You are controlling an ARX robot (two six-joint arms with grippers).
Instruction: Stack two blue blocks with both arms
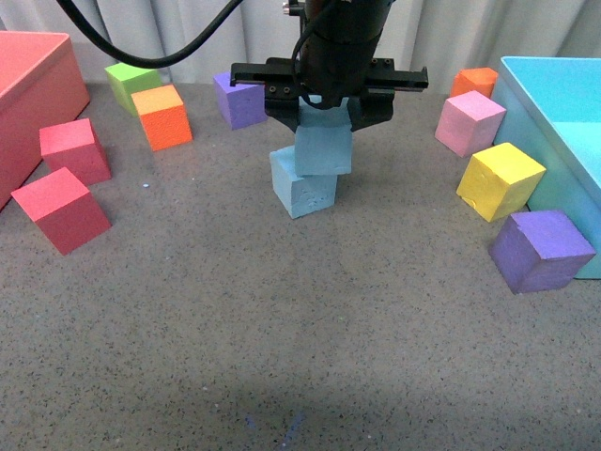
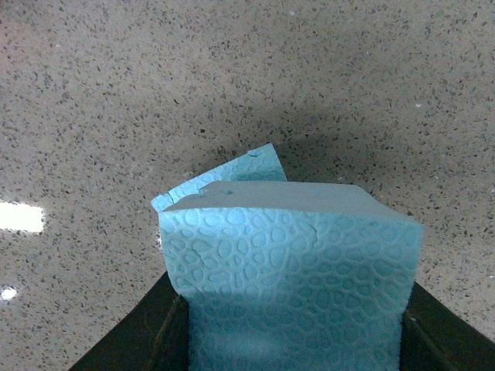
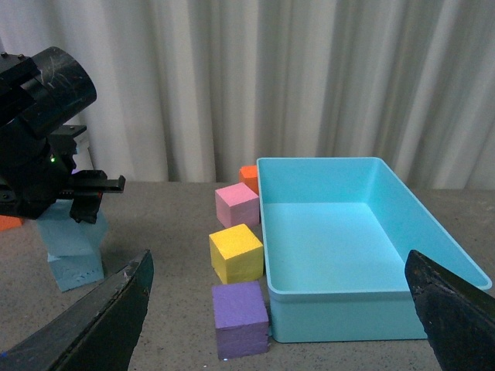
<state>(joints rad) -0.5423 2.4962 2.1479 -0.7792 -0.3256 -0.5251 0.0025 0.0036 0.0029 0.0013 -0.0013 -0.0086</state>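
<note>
Purple cube seen nearer than lower blue block, well to its right. Lower blue block set on grey table, scuffed face forward. Upper blue block seated atop it, twisted, offset rightward, pinched by left gripper. Right gripper located right of lower blue block, fingers spread wide. Second purple cube seen behind it, leftward.
</note>
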